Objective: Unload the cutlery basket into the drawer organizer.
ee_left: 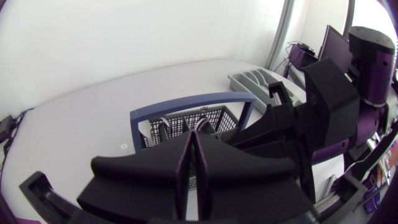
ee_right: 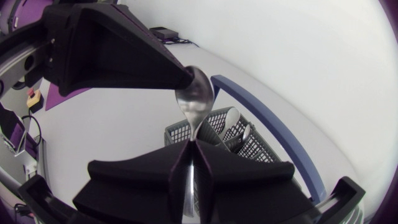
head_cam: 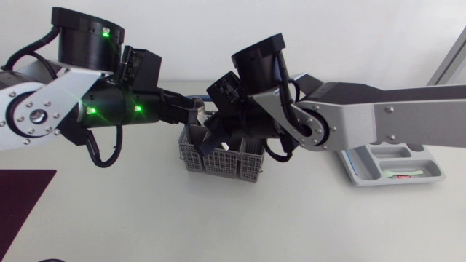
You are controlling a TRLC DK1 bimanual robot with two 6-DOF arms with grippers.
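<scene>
White worktop (head_cam: 145, 218): our right claw (ee_right: 191, 148) pinches a shiny steel spoon (ee_right: 194, 102) above the grey mesh basket (head_cam: 211, 161) to clear it; left claw (ee_left: 194, 138) clenched on the spoon's bowl.

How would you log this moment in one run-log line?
right gripper: shut on spoon over cutlery basket | left gripper: shut on spoon's bowl | drawer organizer: spoon not yet placed
</scene>
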